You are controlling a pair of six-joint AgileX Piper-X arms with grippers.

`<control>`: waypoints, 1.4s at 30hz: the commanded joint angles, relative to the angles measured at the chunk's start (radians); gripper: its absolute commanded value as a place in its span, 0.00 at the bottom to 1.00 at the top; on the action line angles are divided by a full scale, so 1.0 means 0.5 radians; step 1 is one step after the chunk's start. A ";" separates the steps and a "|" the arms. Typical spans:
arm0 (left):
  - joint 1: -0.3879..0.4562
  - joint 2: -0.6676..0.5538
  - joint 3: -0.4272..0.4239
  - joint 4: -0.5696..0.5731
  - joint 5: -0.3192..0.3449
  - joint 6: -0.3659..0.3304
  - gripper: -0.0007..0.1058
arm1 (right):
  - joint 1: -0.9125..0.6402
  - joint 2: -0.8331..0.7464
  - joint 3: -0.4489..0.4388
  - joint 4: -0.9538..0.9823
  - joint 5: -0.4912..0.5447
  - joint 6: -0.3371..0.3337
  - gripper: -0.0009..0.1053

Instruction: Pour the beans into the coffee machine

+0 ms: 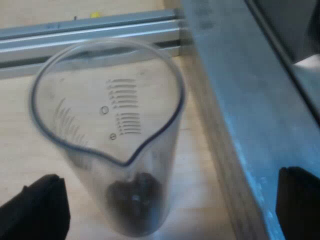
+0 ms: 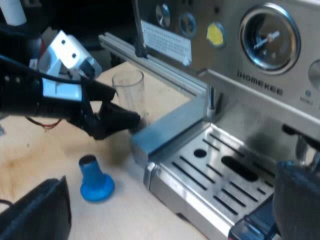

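Left wrist view: a tall clear measuring glass (image 1: 107, 135), dark beans (image 1: 135, 192) at bottom, is flanked by the spread left gripper (image 1: 170, 177); judged light, rigid, slippery, best gripped mid-wall.

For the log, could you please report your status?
Left gripper: jaws open, straddling clear measuring glass. Dark beans at its bottom. Right gripper: jaws open, by silver espresso machine. Blue tamper stands apart.

Left wrist camera sits right over the measuring glass (image 1: 107, 140), staring steeply down into its mouth, super close. Right wrist camera hangs farther back, low over the table (image 2: 125, 215), facing the espresso machine (image 2: 240, 60) front and its drip tray (image 2: 220, 165) at an angle. Both catch that glass and the metal rail (image 2: 150, 60) near it.
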 commanded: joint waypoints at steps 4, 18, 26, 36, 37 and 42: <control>-0.006 0.002 -0.003 -0.159 -0.057 -0.024 0.80 | 0.003 -0.011 -0.009 -0.040 -0.001 -0.014 0.78; 0.005 0.293 -0.011 -0.571 -0.107 -0.110 0.80 | 0.003 -0.011 -0.009 -0.040 -0.001 -0.014 0.78; 0.005 0.349 -0.067 -0.562 -0.124 -0.114 0.76 | 0.003 -0.011 -0.009 -0.040 -0.001 -0.014 0.78; 0.005 0.349 -0.066 -0.566 -0.139 -0.114 0.34 | 0.003 -0.011 -0.009 -0.040 -0.001 -0.014 0.78; 0.005 0.349 -0.066 -0.566 -0.139 -0.114 0.28 | 0.003 -0.011 -0.009 -0.040 -0.001 -0.014 0.78; 0.005 0.278 -0.066 -0.566 -0.055 -0.114 0.11 | 0.003 -0.011 -0.009 -0.040 -0.001 -0.014 0.78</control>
